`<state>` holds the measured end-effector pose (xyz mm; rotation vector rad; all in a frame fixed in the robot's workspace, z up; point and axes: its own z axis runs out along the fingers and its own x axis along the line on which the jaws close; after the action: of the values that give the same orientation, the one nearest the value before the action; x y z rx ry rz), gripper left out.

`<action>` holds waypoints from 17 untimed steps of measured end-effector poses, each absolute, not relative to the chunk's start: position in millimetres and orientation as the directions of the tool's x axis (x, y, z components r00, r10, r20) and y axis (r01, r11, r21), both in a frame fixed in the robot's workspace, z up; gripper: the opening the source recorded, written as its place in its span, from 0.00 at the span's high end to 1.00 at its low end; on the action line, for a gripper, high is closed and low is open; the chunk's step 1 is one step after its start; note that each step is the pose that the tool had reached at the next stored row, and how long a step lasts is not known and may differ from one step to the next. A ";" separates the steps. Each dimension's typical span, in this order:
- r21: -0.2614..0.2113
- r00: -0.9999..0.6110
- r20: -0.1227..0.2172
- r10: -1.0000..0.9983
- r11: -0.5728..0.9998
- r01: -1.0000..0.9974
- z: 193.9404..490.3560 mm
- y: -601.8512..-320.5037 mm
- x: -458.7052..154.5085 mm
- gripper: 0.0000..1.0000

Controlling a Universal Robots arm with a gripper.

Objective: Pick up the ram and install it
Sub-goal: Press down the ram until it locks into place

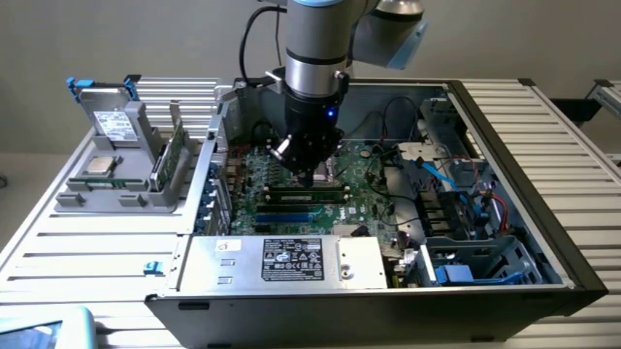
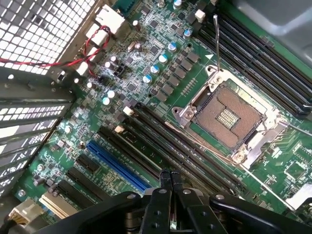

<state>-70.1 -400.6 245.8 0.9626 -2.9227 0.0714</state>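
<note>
I see open PC case point(image 1: 543, 174) on slatted table point(image 1: 87, 254). Green motherboard point(image 2: 161, 78) inside, w/ empty CPU socket point(image 2: 229, 114), blue slot point(image 2: 117, 163), red wires point(image 2: 92, 41). Grey stand point(image 1: 116, 189) at exterior view's left holds silver chip point(image 1: 100, 164) & labelled drive point(image 1: 115, 123).

Gripper point(image 1: 307, 177) base was cut off by the wrist view's edge; its fingertips point(image 2: 168, 176) covered part of the memory slots point(image 2: 161, 146) beside the CPU socket point(image 2: 229, 114). Arm blocked the motherboard point(image 1: 364, 163) behind the gripper. Power supply label point(image 1: 293, 259) print too small to read
</note>
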 end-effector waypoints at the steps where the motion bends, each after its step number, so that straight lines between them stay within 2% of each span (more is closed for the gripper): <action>1: -0.024 -0.812 0.075 -0.579 0.813 -0.582 245.7 -400.6 -70.1 0.89; 17: -0.029 -0.913 0.065 -0.402 0.914 -0.405 245.7 -400.6 -70.1 0.89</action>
<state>-70.1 -400.6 245.7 0.6367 -3.0164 0.0641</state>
